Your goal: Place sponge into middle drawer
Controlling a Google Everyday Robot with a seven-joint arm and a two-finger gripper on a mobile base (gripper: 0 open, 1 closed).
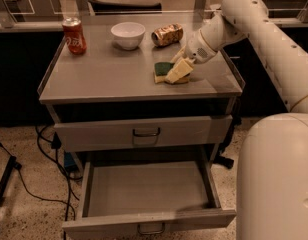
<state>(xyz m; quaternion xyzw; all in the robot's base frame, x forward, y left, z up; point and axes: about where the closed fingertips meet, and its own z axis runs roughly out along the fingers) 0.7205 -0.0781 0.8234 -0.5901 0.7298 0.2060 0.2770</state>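
Grey middle drawer (144, 191): pulled well out, the lower of the two; the sponge is not in it.
Upper drawer (144, 132): shut, wire handle on its front.
Sponge (162, 68): lies on the cabinet top (104, 71), right of centre and towards the front edge. Dark green face up, pale yellow body beneath, its right part hidden by the gripper.
Gripper (177, 69): down at the sponge's right side, on it or just over it. The claw stands partly open and is closing; cannot tell whether it has any hold.
Done: drawer open to receive the sponge; gripper at the sponge.
Left: secure the grasp, lift, carry forward and down over the open drawer, release. Judged an early stage.
Writing: red can (74, 35), upright at back left, carries white lettering, not readable. Dented can (167, 34) lies on its side behind the sponge, no legible label. White bowl (128, 34) between them, plain.
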